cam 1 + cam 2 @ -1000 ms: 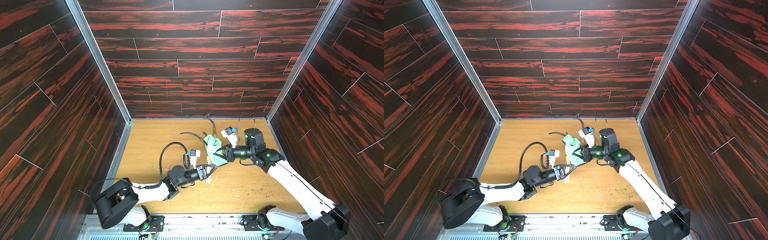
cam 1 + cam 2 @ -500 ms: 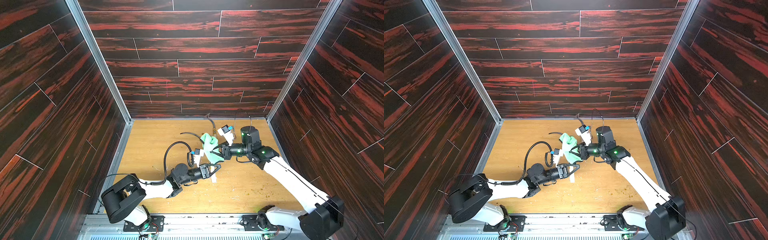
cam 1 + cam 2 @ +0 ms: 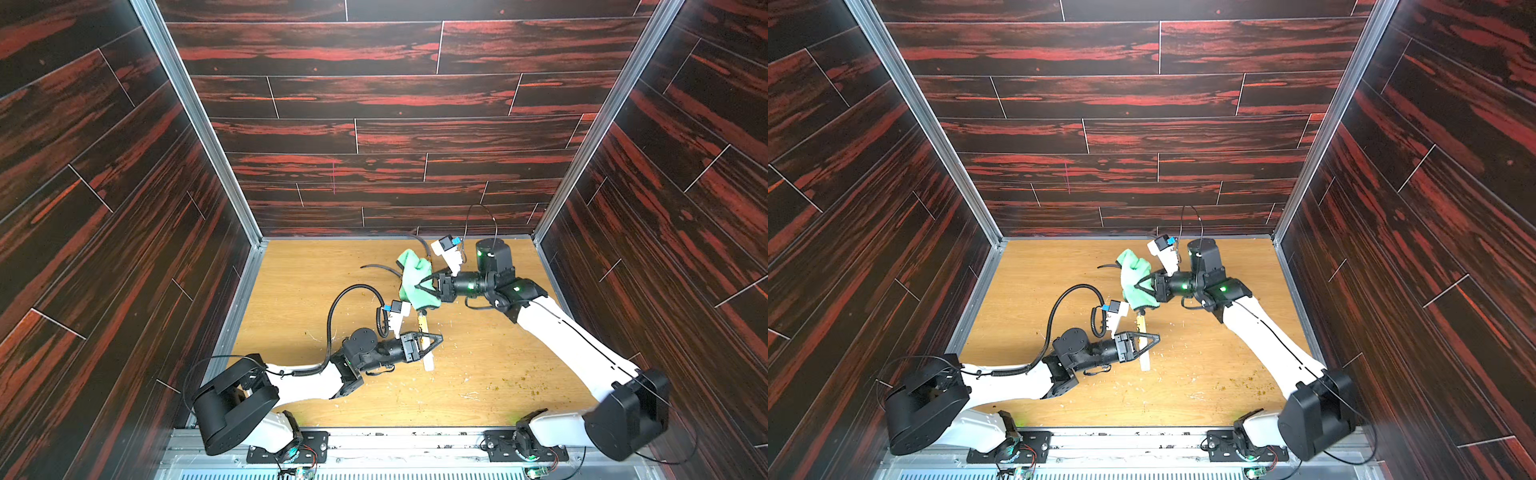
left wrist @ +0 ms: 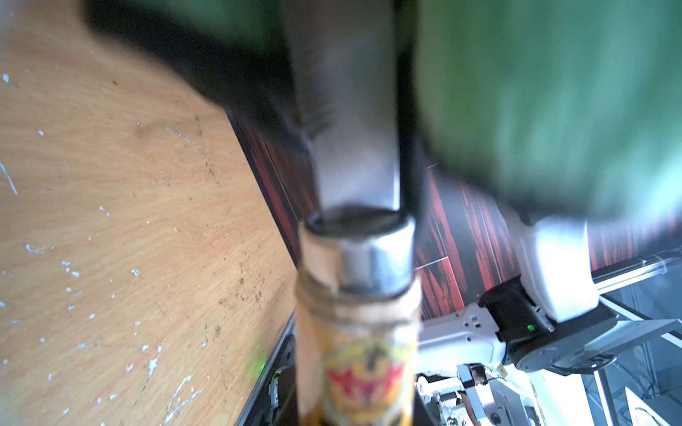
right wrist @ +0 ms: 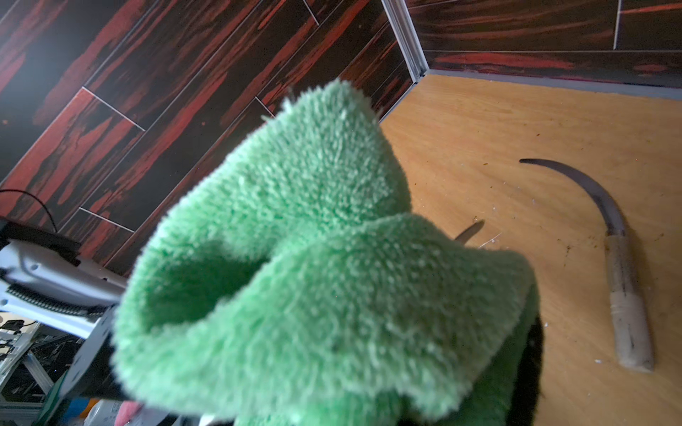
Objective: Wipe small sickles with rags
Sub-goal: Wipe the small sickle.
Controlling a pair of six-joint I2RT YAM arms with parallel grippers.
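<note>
My left gripper [image 3: 430,341] is shut on the pale wooden handle of a small sickle [image 3: 424,328] at mid-table. In the left wrist view its labelled handle [image 4: 354,369], metal collar and dark blade [image 4: 350,147] run up toward the blurred green rag [image 4: 553,92]. My right gripper [image 3: 422,286] is shut on the fluffy green rag [image 3: 411,278], which is draped over that blade. The rag [image 5: 313,276] fills the right wrist view and hides the jaws. A dark blade tip [image 3: 374,269] pokes out to the left of the rag.
Another small sickle [image 5: 623,295] lies flat on the wooden table [image 3: 311,291] toward the back, its blade [image 3: 420,245] partly behind the rag. A black ribbed cable [image 3: 353,291] loops above the left arm. Pale and dark crumbs [image 3: 511,382] dot the front right. Dark walls enclose three sides.
The right gripper has slid the rag left and toward the back along the blade. The left gripper has shifted slightly right, still holding the handle.
</note>
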